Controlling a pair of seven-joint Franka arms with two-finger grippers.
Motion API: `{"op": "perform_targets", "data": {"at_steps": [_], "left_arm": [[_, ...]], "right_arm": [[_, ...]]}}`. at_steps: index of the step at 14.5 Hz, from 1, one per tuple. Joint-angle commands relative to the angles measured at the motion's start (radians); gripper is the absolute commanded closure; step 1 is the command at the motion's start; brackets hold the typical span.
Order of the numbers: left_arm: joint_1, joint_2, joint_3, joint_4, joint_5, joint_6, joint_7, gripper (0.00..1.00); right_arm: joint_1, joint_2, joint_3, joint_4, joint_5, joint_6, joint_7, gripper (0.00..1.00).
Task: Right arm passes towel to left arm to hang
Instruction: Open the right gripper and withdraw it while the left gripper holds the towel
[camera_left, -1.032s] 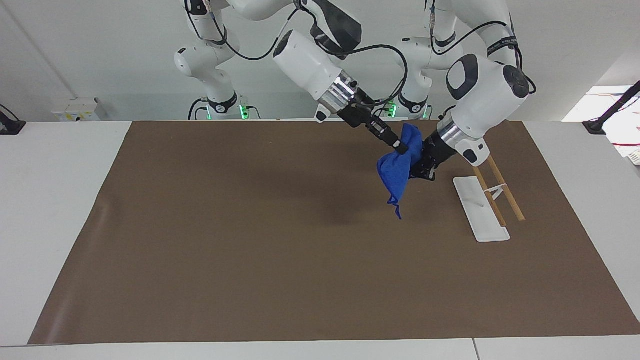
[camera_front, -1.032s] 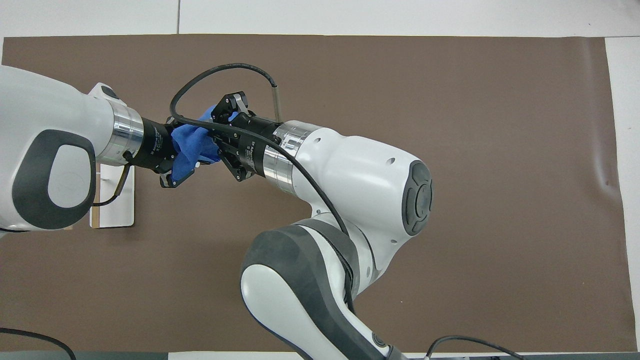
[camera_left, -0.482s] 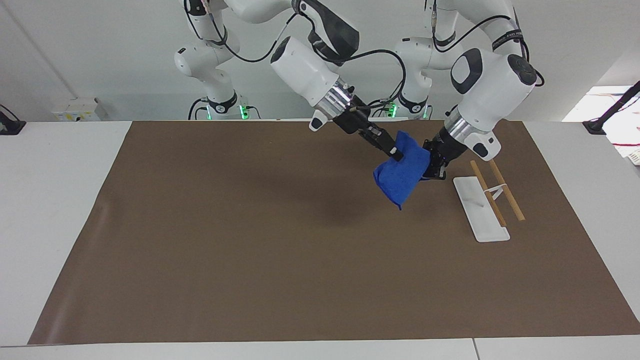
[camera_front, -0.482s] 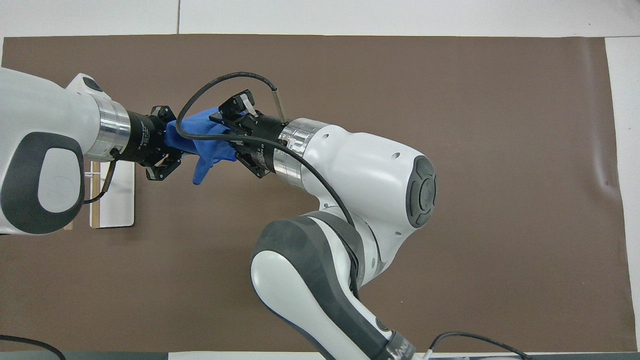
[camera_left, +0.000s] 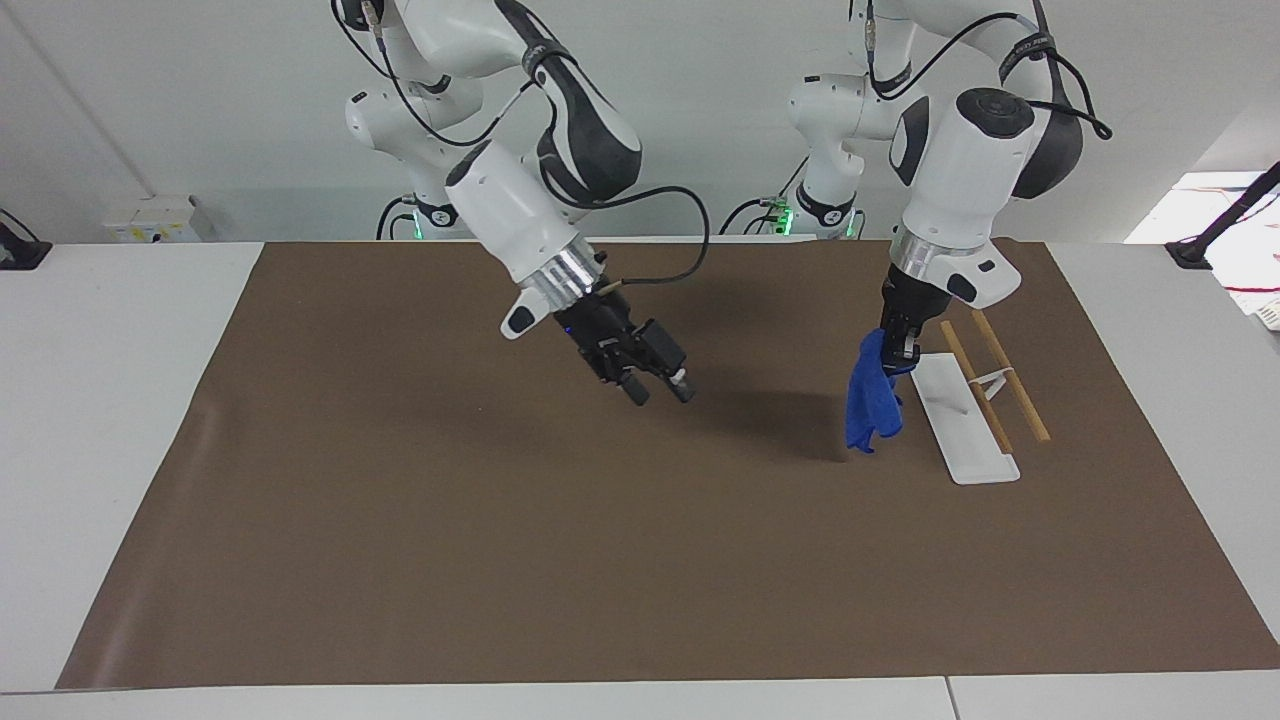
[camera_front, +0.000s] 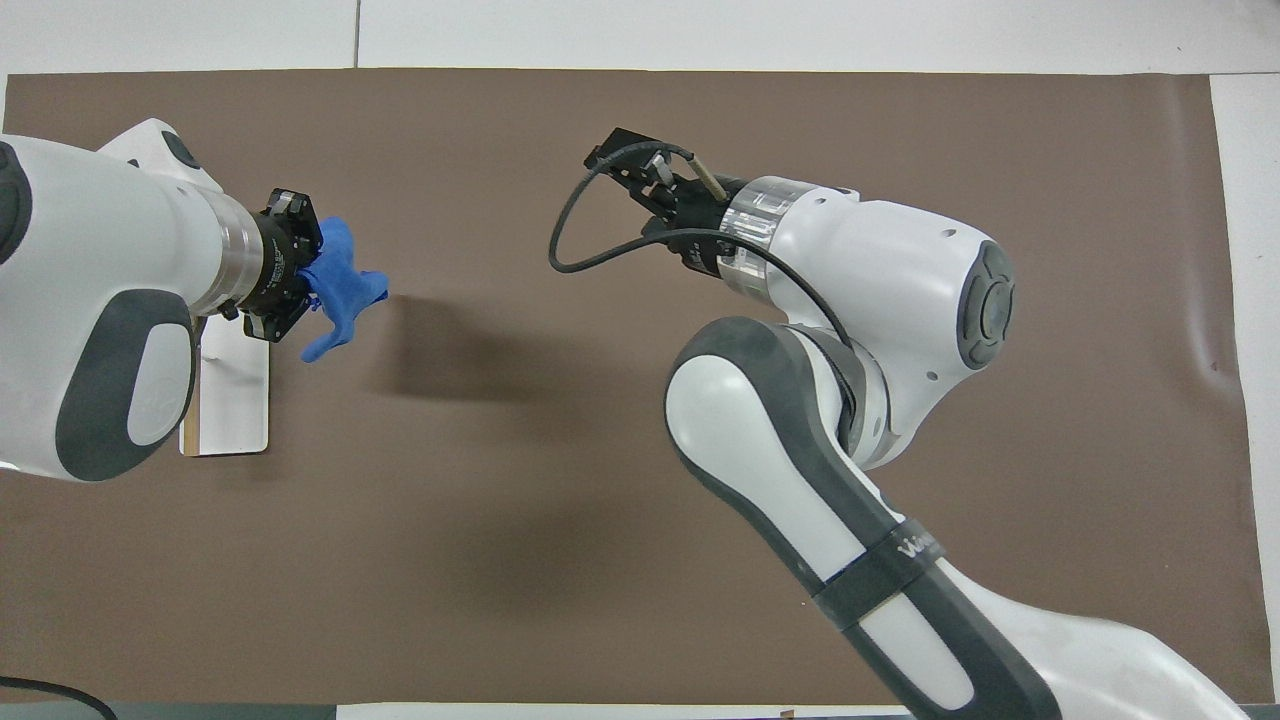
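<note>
The blue towel (camera_left: 870, 400) hangs bunched from my left gripper (camera_left: 897, 352), which is shut on its top, above the brown mat beside the white rack base. In the overhead view the towel (camera_front: 340, 290) sticks out from the left gripper (camera_front: 300, 265). My right gripper (camera_left: 660, 385) is open and empty, up in the air over the middle of the mat, apart from the towel; it also shows in the overhead view (camera_front: 625, 165).
A white flat rack base (camera_left: 960, 415) with two thin wooden rods (camera_left: 1010, 390) lies at the left arm's end of the mat, right beside the hanging towel. The brown mat (camera_left: 500, 550) covers the table.
The right gripper has let go of the towel and drawn back toward the middle of the mat. The left gripper keeps the towel, turned downward, and moved it toward the rack.
</note>
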Motion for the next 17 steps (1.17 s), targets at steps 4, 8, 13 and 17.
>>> {"op": "perform_targets", "data": {"at_steps": [4, 8, 13, 17], "left_arm": [[0.002, -0.028, 0.008, -0.034, 0.190, 0.008, 0.100, 1.00], [0.051, -0.073, 0.013, -0.095, 0.321, 0.022, 0.091, 1.00], [0.207, -0.102, 0.011, -0.167, 0.329, 0.150, 0.088, 1.00], [0.338, -0.146, 0.011, -0.262, 0.330, 0.288, 0.089, 1.00]], "right_arm": [[-0.188, -0.101, 0.008, -0.165, -0.195, -0.129, -0.201, 0.00], [-0.319, -0.113, 0.010, -0.113, -0.646, -0.388, -0.221, 0.00], [-0.446, -0.196, 0.008, -0.016, -0.793, -0.775, -0.345, 0.00], [-0.508, -0.315, 0.008, 0.013, -0.834, -0.975, -0.421, 0.00]]}}
